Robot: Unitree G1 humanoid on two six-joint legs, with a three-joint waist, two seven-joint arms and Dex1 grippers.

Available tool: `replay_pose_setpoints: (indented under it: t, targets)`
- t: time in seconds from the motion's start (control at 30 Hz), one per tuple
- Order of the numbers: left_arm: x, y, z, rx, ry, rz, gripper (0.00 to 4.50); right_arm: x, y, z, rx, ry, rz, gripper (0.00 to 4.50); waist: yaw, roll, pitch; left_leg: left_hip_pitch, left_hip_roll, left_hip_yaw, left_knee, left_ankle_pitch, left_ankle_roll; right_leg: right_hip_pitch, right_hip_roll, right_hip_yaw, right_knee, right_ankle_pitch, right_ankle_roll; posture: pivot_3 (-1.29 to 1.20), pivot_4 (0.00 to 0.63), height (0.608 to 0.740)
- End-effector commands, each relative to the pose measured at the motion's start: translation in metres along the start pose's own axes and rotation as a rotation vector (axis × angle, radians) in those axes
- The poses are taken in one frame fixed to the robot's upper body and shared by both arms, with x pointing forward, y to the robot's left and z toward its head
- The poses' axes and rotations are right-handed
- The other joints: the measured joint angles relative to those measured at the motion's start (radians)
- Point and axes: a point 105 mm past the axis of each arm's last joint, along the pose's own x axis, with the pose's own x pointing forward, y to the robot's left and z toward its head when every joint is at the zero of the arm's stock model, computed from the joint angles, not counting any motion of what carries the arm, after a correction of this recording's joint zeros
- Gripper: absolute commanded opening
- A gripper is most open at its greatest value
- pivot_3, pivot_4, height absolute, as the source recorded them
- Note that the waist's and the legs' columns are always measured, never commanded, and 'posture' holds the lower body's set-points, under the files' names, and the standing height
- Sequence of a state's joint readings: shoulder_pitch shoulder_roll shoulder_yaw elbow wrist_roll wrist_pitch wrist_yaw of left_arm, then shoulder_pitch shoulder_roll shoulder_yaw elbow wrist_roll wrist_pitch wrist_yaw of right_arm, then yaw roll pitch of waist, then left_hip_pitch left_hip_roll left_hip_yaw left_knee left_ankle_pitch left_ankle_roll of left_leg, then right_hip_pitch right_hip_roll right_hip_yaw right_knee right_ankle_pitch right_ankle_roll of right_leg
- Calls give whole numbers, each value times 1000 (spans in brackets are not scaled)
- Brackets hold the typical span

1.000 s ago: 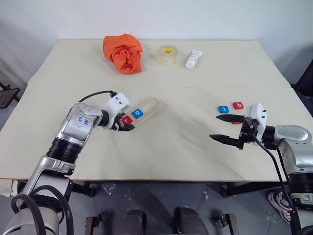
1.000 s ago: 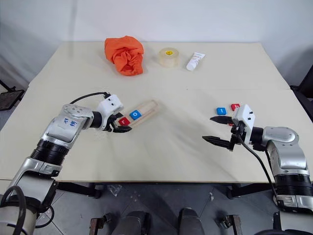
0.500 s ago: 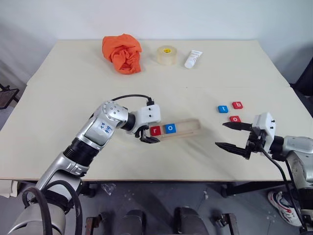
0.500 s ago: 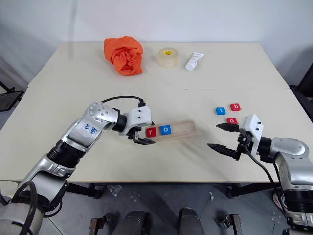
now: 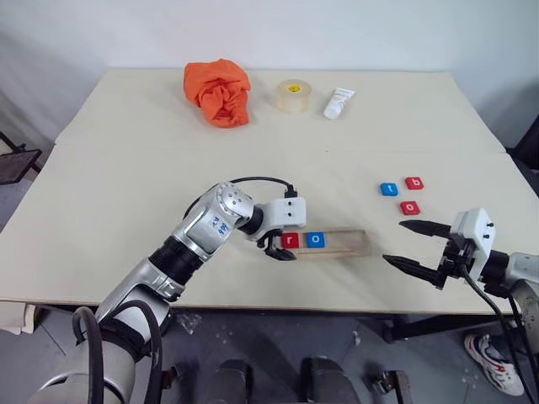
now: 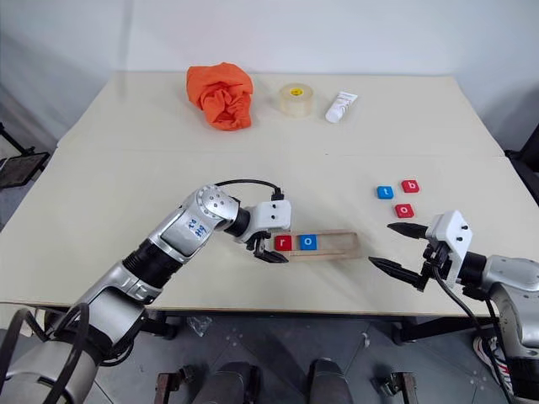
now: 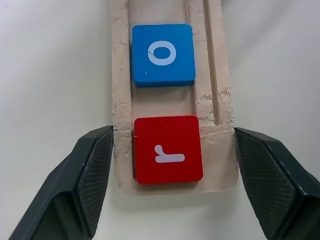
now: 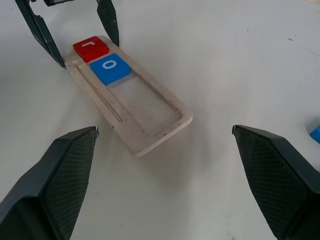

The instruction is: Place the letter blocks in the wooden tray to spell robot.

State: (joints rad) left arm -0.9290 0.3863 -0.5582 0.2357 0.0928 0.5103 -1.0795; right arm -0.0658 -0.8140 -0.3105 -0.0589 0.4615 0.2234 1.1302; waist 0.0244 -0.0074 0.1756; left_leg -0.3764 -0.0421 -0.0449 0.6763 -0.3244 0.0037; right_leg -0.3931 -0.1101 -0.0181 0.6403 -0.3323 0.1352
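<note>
Lying near the front edge of the pale table (image 5: 126,160), the wooden tray (image 5: 344,244) is carrying a red r tile (image 5: 290,241) and a blue o tile (image 5: 315,240). The left gripper (image 7: 165,165) is clasping the tray's r end. At three o'clock, the right gripper (image 5: 418,246) is hovering wide apart and empty. Three more tiles (image 5: 402,194) are resting toward two o'clock. An orange cloth (image 5: 218,91), tape roll (image 5: 291,95) and white tube (image 5: 338,102) are lining the far edge before a white wall (image 5: 269,29).

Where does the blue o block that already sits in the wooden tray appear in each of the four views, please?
Left eye view: blue o block, in the wooden tray, below centre.
Right eye view, same place.
Left wrist view, just past the left gripper.
Right wrist view, far end of the tray.
Shared landmark: the red r block next to it.
</note>
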Motion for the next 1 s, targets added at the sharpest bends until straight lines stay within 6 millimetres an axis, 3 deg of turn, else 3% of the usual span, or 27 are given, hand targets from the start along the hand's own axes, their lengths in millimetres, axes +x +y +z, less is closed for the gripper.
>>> replay_pose_setpoints:
  t: [0.03, 0.07, 0.2, 0.33, 0.43, 0.57, 0.7, 0.77, 1.0]
  targets:
    - [-2, 1, 15, 37, -34, 7, 4133, -4, -2, 13, -33, -35, -21, 4500, 0, 0, 0, 0, 0, 0, 0, 0, 0, 0, 0, 0, 0, 0, 0, 0, 150, 740]
    - [-1, 1, 15, 37, -36, 7, 4409, -3, -2, 13, -33, -36, -22, 4500, 0, 0, 0, 0, 0, 0, 0, 0, 0, 0, 0, 0, 0, 0, 0, 0, 150, 740]
    - [-5, 1, 20, 6, -70, 25, 4458, -2, -4, 15, -35, -38, -24, 4500, -1, 0, 0, 0, 0, 0, 0, 0, 0, 0, 0, 0, 0, 0, 0, 0, 150, 740]
    - [-23, -1, 25, 7, -142, 46, 4458, -3, -8, 16, -35, -39, -50, 4500, -4, 0, 0, 0, 1, 0, 0, 0, 0, 0, 1, 0, 0, 0, 0, 0, 150, 740]
    - [-50, 17, 26, 14, -256, 184, 4458, -5, -21, 13, -11, -29, -160, 4500, -2, 0, 0, 0, 1, 0, 1, 0, 0, 0, 0, 0, 0, 0, 0, 0, 150, 740]
    - [-76, 24, 8, -3, -369, 266, 4458, -8, -38, 11, 40, -58, -314, 4500, -1, 1, 0, 0, 1, 0, 2, 0, 0, 0, -1, 0, 0, 0, 0, 0, 150, 740]
    - [-105, 18, -4, 27, -601, 301, 4458, -14, -55, 0, 116, -28, -463, 4500, -2, 1, 0, 0, 1, 0, 2, 0, 0, 0, -3, 0, 0, 0, 0, 0, 150, 740]
    - [-115, 7, -22, 27, -664, 290, 4458, -17, -59, -4, 121, -3, -500, 4500, -2, 1, 0, 0, 1, 0, 2, 0, 0, 0, -3, 0, 0, 0, 0, 0, 150, 740]
    - [-123, -17, -61, 19, -704, 301, 4458, -24, -70, -12, 164, 52, -594, 4500, -2, 1, 0, 0, 1, 0, 2, 0, 0, 1, -3, 0, -1, 0, 0, 0, 150, 740]
